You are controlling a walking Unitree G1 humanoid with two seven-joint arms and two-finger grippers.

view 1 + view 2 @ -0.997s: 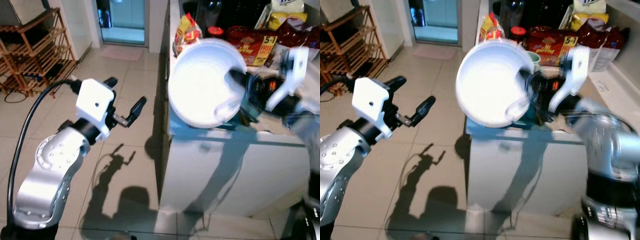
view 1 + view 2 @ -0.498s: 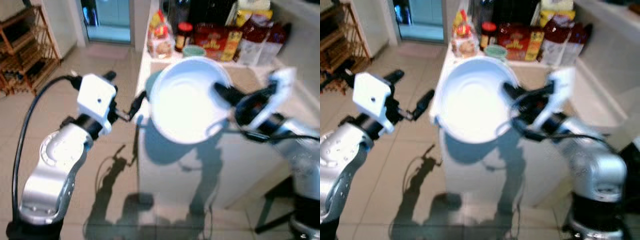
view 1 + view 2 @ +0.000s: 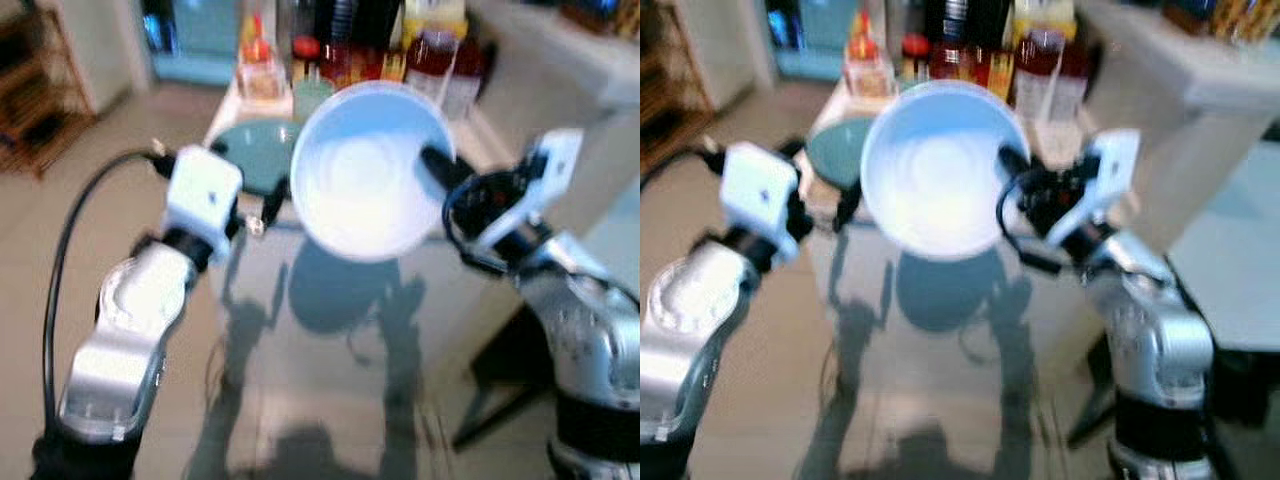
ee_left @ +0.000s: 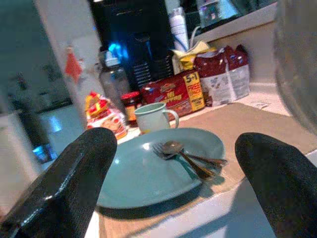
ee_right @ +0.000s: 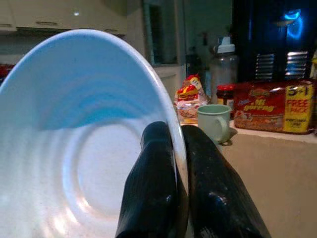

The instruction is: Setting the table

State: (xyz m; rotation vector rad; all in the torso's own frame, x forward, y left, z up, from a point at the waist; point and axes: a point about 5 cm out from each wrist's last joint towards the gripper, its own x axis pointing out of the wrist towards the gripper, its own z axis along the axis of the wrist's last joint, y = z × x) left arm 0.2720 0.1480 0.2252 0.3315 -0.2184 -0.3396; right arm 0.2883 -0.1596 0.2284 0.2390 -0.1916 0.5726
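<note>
From the head cameras, you now face the counter (image 3: 420, 300) head on, where a second ago you saw it from its corner with the floor filling the left of the view; the whole picture has shifted, so that is your own turn and step, not the things moving. The white bowl (image 3: 368, 170) is carried tilted, its inside toward you, held at its right rim by the right gripper (image 3: 437, 168), and it hangs in front of the counter's near edge, just right of the green plate (image 3: 243, 155). The left gripper (image 3: 845, 205) has come in from over the floor to the counter's left edge, beside the plate. In the left wrist view, its two fingers (image 4: 79, 168) stand wide apart and empty, framing the plate, which carries a fork and spoon (image 4: 185, 156), with a pale mug (image 4: 153, 117) and food packets (image 4: 173, 94) behind. In the right wrist view, the right gripper's fingers (image 5: 153, 183) pinch the bowl's rim, one inside, one outside. Judging from this, you are still carrying the bowl, not yet setting it down.
</note>
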